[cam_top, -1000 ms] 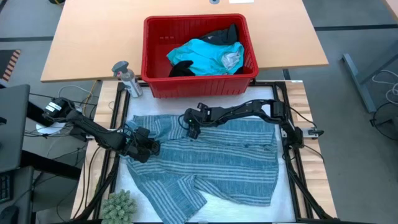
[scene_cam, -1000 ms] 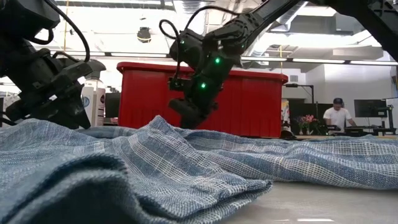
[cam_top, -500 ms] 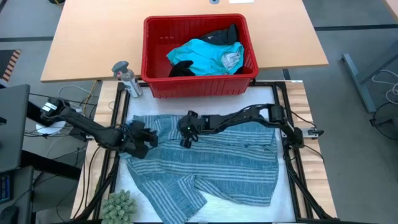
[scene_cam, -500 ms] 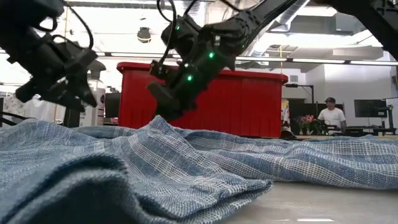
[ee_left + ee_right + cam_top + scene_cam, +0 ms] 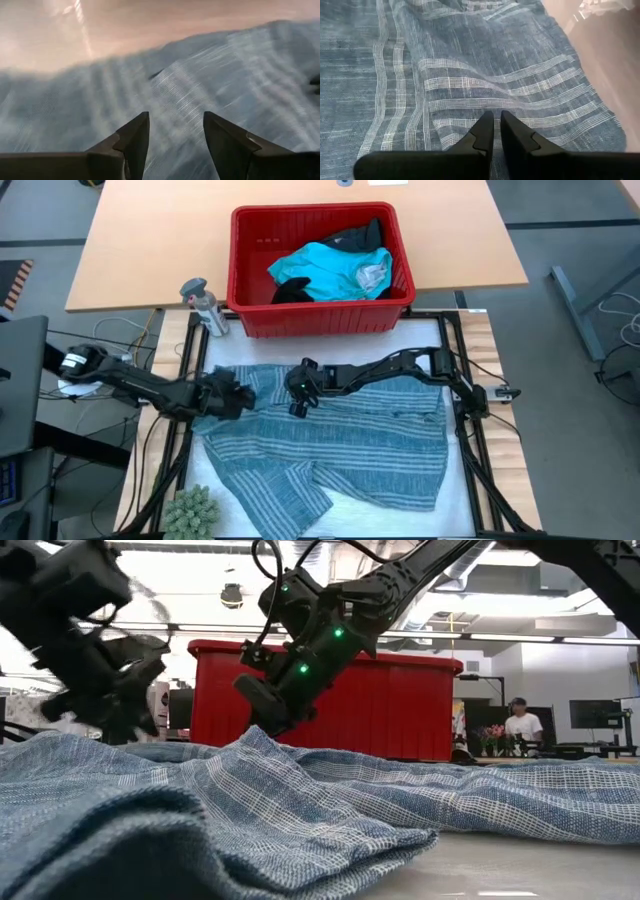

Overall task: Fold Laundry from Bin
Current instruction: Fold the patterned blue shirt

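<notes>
Left tool [image 5: 238, 397], fingers apart and empty, had drifted up the striped garment [image 5: 380, 445] toward its left edge. Right tool [image 5: 296, 406], nearly shut, stayed at mid-cloth. Garment lay flat on worktop [image 5: 430, 515]; fold not begun. Bin [image 5: 250, 320] held the rest.

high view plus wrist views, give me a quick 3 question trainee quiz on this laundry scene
1. True or false: the striped garment lies spread on the table, outside the red bin.
2. Which gripper has its fingers apart? A) left gripper B) right gripper
3. Fill in: the brightest garment in the bin is ____.

Key: 1 true. 2 A; the right gripper's fingers are almost together, empty, over the striped cloth. 3 turquoise.
</notes>
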You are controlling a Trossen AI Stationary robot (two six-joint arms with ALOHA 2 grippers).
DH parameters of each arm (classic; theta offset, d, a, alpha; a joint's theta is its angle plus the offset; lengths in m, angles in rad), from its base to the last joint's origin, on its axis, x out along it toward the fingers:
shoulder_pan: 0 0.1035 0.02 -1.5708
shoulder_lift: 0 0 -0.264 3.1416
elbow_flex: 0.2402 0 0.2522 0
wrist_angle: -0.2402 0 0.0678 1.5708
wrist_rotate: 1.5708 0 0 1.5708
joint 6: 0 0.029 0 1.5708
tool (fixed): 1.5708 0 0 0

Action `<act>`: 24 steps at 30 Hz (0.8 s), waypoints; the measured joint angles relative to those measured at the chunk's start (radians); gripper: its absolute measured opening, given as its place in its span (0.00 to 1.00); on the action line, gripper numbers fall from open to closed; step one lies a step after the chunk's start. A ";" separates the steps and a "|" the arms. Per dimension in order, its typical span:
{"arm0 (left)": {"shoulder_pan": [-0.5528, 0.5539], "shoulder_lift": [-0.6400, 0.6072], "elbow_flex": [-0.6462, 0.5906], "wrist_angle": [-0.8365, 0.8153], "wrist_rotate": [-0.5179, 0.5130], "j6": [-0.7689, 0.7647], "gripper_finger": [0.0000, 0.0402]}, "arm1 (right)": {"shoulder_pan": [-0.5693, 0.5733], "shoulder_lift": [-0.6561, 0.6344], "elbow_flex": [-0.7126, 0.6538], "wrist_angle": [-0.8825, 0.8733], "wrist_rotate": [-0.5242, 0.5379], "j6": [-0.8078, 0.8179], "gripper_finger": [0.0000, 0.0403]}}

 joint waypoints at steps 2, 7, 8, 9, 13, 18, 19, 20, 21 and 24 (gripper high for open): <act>0.051 -0.003 0.014 0.053 0.014 0.153 0.46 | -0.002 0.000 0.000 -0.004 -0.001 0.000 0.15; 0.204 -0.013 0.036 0.078 0.094 0.347 0.47 | -0.003 0.000 0.000 -0.003 -0.006 0.000 0.15; 0.236 -0.010 0.035 0.076 0.138 0.374 0.47 | -0.003 0.000 0.000 -0.003 -0.006 0.000 0.15; 0.265 -0.002 0.035 0.081 0.182 0.403 0.47 | -0.003 0.000 0.000 -0.003 -0.006 0.000 0.15; 0.335 0.026 0.035 0.162 0.334 0.615 0.47 | -0.004 0.000 0.000 -0.002 -0.007 -0.001 0.15; 0.399 0.032 0.035 0.206 0.396 0.778 0.47 | -0.006 0.000 0.000 -0.003 -0.008 -0.001 0.15; 0.413 0.032 0.035 0.196 0.411 0.795 0.47 | -0.006 0.000 0.000 -0.003 -0.008 -0.001 0.15; 0.427 0.032 0.035 0.185 0.426 0.809 0.47 | -0.006 0.000 0.000 -0.003 -0.009 -0.002 0.15; 0.441 0.032 0.035 0.177 0.446 0.825 0.47 | -0.006 0.000 0.000 -0.004 -0.009 -0.003 0.15; 0.479 0.032 0.035 0.158 0.488 0.878 0.47 | -0.007 0.000 0.000 -0.006 -0.010 -0.003 0.15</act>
